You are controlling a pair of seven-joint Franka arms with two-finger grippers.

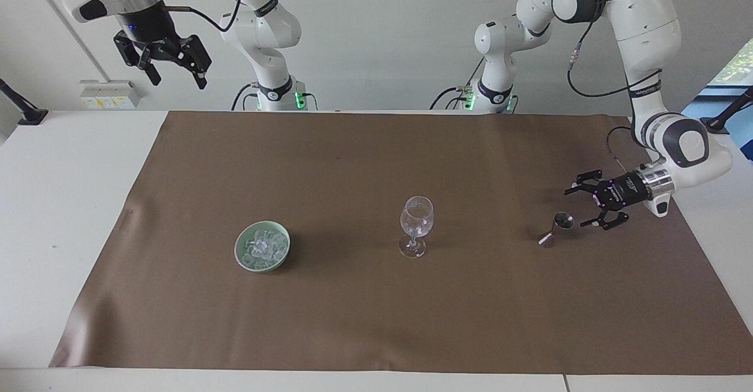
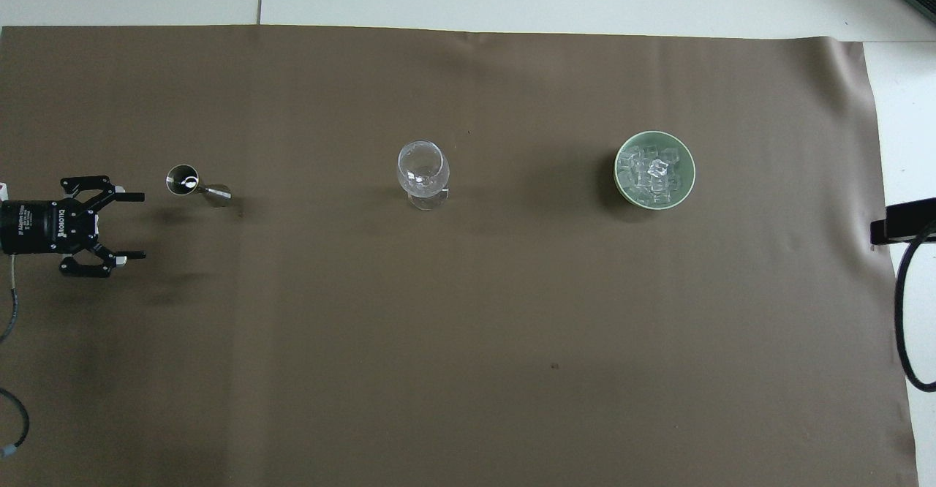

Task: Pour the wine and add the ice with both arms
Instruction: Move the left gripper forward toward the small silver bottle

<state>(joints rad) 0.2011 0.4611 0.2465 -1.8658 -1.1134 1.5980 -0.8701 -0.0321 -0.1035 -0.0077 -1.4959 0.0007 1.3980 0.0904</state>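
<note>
Ice (image 1: 262, 247) sits heaped in the pale green bowl (image 1: 242, 258) toward the right arm's end of the brown mat (image 1: 376, 321). A stemmed glass (image 1: 416, 225) stands mid-mat. The left gripper (image 1: 582, 206), fingers spread wide, hangs low just beside the small metal jigger (image 1: 557, 228), not touching. The right gripper (image 1: 176, 74) waits raised, fingers spread.

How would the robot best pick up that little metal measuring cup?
Probably by its narrow waist, from the side at the left arm's end. The measuring cup stands upright, flaring above and below, and the open left gripper is already level beside it.
</note>
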